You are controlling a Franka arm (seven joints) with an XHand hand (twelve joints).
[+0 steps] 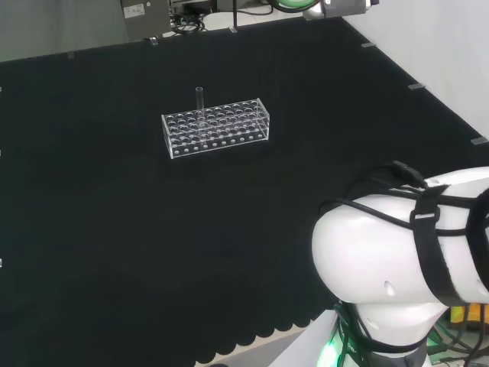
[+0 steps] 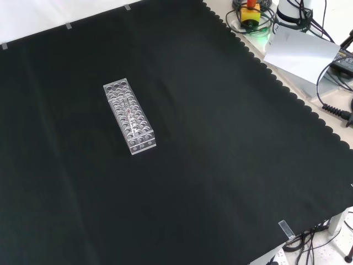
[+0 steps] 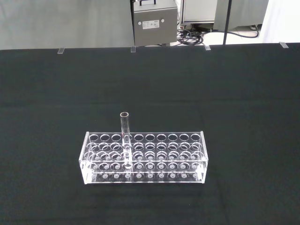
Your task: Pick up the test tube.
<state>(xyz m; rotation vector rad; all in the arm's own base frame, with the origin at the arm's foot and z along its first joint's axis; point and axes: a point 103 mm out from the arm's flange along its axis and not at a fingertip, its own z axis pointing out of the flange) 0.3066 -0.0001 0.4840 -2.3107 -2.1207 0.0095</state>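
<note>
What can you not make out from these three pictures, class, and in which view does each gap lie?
1. The test tube: whether it holds liquid; clear glass, wrist view.
2. The same tube in the front view: seen from above, it merges into the clear rack.
3. The tube's foot: blurred among the rack's holes, head view.
4. The arm's white link: cut off by the head view's right edge.

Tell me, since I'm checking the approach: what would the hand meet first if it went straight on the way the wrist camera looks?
Probably the bare black cloth just beyond the clear rack; the test tube stands upright in the rack, left of that line.
</note>
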